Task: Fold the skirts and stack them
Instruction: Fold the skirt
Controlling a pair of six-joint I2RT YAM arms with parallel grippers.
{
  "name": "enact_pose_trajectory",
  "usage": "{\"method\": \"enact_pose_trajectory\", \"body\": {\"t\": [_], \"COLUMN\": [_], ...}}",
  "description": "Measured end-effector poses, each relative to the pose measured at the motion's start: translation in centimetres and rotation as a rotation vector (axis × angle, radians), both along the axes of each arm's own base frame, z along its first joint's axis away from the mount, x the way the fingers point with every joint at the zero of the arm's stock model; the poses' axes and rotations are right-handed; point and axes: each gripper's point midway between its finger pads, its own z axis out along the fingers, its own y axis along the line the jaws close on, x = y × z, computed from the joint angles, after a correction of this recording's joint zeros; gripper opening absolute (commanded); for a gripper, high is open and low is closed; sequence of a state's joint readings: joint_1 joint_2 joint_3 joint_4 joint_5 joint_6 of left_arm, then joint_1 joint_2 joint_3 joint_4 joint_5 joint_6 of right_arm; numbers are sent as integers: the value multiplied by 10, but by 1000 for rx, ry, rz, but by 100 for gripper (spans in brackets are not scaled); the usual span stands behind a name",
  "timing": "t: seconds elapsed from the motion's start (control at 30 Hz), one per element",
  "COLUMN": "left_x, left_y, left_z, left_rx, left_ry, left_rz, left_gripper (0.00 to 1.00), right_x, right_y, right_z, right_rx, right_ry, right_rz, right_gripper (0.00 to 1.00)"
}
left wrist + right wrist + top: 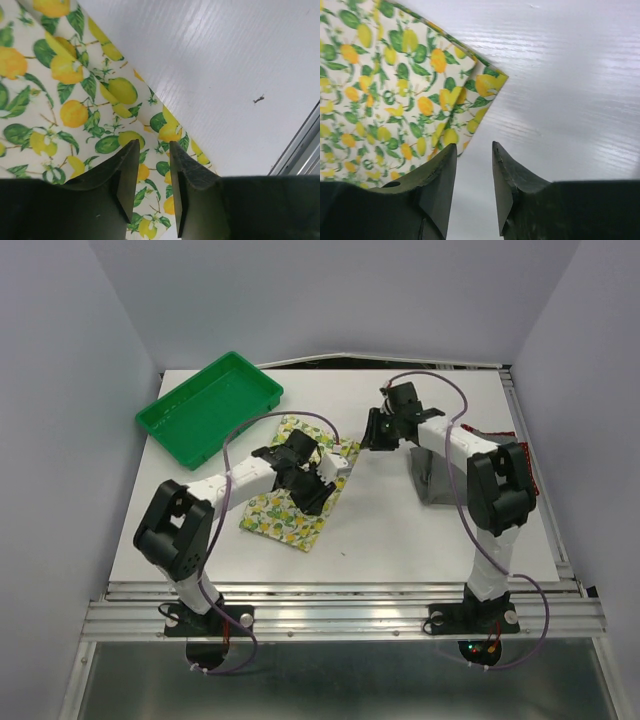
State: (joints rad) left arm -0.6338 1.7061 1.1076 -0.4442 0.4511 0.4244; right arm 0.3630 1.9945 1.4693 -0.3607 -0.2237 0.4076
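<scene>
Nearest the overhead camera, the left arm base (210, 625) and the right arm base (475, 620) are noted at the table (400, 530) edge. The left gripper (318, 490) is held low over the lemon-print skirt (280, 520), which is spread flat beneath it and runs back towards that arm's base. The right gripper (370, 440) is found just beside the far right corner of the same skirt. The grey skirt (432, 485) is lodged under the right arm, behind its gripper, and the dark red skirt (503, 437) is partly seen beyond it, at the outer side of that arm. A green tray (210, 405) is placed well apart, beyond and to the left of the left gripper.

From the left wrist, the left gripper (153, 145) is recorded as partly parted, with nothing caught between the fingers (125, 175). The lemon-print skirt (65, 100) is seen below and ahead, its folded edge crossing under the gap.

From the right wrist, the right gripper (473, 146) is likewise parted a little and nothing is held. The skirt's corner (485, 82) is located ahead of the fingers (437, 180) and slightly to their right; bare table (570, 100) is seen through the gap.
</scene>
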Motion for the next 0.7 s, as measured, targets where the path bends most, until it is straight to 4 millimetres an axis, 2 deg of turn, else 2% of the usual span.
{"method": "enact_pose_trajectory", "body": {"t": [0.17, 0.27, 0.33, 0.4, 0.47, 0.53, 0.6, 0.67, 0.7], "left_x": [17, 19, 15, 7, -5, -12, -14, -15, -15], "left_y": [-1, 7, 15, 26, 36, 40, 40, 40, 40], "left_z": [59, 70, 62, 47, 33, 26, 22, 17, 15], "left_rx": [-88, -79, -45, 7, 63, 96, 115, 135, 141], "left_ry": [-171, -218, -213, -186, -147, -131, -129, -125, -124], "left_rz": [90, 124, 139, 146, 143, 136, 129, 119, 116], "left_gripper": [43, 39, 40, 41, 44, 44, 43, 43, 43], "right_x": [8, -1, -16, -45, -87, -143, -179, -189, -187], "right_y": [18, 34, 44, 51, 54, 53, 58, 69, 75], "right_z": [47, 55, 46, 25, -1, -30, -47, -44, -40], "right_rx": [144, 239, 292, 352, 388, 386, 380, 393, 406], "right_ry": [-26, 37, 115, 223, 343, 502, 597, 610, 590], "right_rz": [5, 7, -4, -36, -64, -89, -88, -52, -28], "right_gripper": [36, 36, 34, 29, 26, 23, 22, 22, 24]}}
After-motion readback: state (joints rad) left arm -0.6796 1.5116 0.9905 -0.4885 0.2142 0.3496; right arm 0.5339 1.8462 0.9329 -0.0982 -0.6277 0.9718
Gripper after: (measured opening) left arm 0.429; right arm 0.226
